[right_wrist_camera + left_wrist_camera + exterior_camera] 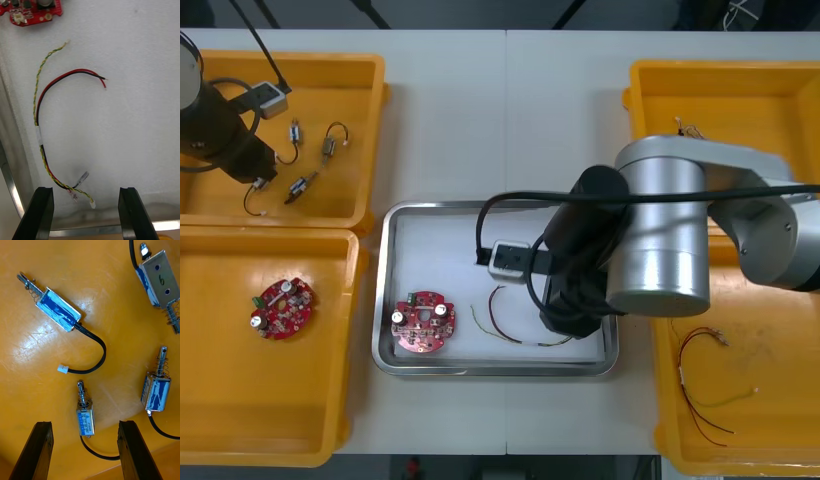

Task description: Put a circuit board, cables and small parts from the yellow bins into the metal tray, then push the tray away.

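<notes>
Next part: a small metal part (pixel 84 416) lies flat on the floor of the far-left yellow bin (pixel 345 90), right between the left gripper's fingers.
Long axis: it runs in line with the fingers. The sprung pin end points away from the wrist and the black lead trails back toward it, so the jaws would close across its narrow sides.
Left gripper (pixel 84 425): spread wide, holding nothing, poised over the part.
Neighbours: a second part (pixel 157 387) sits beyond one finger, apart from the chosen one. A white plug (pixel 63 369) on another part's lead lies just past the pin end.
Room: open bin floor around the part, though a bin wall is close beside the right finger; a straight descent looks unobstructed.
Metal tray (pixel 383 300): it holds a circuit board (pixel 422 322) on its left side and a red and yellow cable (pixel 38 133) beside it.
Right gripper (pixel 86 189): over the tray's right half, fingers apart and empty, with the cable's plug end on the tray floor between them.
Nearer arm: the left, by far. The right is well apart from that bin.
</notes>
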Robot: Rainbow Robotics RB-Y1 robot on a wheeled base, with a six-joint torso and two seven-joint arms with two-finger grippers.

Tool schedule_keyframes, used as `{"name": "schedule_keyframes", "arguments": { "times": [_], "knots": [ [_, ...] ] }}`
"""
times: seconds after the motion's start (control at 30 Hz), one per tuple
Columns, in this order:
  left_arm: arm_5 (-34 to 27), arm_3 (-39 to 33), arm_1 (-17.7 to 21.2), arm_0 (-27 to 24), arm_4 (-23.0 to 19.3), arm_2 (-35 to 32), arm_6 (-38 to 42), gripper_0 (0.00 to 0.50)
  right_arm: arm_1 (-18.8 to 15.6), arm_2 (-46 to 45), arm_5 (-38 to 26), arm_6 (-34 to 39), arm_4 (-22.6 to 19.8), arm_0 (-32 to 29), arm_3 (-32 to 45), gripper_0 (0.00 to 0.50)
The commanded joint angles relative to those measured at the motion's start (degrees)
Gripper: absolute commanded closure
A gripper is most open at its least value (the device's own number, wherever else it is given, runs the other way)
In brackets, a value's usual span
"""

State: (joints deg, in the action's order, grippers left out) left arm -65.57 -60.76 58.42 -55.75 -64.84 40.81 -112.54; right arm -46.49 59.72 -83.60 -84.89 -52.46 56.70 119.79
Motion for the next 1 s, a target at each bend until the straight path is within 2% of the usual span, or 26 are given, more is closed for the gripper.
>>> {"name": "schedule_keyframes", "arguments": {
  "times": [0.03, 0.27, 0.43, 0.73, 1.0],
  "knots": [
    [2.64, 2.84, -0.23, -2.61, -4.24, 2.52, 1.1, 0.0, -4.75, -5.49, -1.57, 9.92, -2.65, 1.83, 1.68, 0.0],
    [4.05, 4.42, -1.29, -2.61, -5.21, 3.67, 0.39, 0.0, -6.86, -12.87, -9.65, 21.61, -5.11, 1.74, 1.32, 0.0],
    [4.31, 5.83, -1.82, -2.61, -5.29, 3.67, -0.13, 0.0, -7.56, -17.79, -14.84, 25.91, -7.22, 1.04, -1.31, 0.0],
    [5.01, 8.11, -3.13, -2.61, -5.47, 3.67, -0.92, 0.0, -11.25, -26.93, -18.97, 31.63, -11.53, -1.77, -4.92, 0.0],
    [5.36, 9.17, -3.22, -2.61, -5.65, 4.11, -1.54, 0.0, -14.42, -31.06, -20.11, 32.42, -14.78, -2.56, -10.28, 0.0]
  ]
}}
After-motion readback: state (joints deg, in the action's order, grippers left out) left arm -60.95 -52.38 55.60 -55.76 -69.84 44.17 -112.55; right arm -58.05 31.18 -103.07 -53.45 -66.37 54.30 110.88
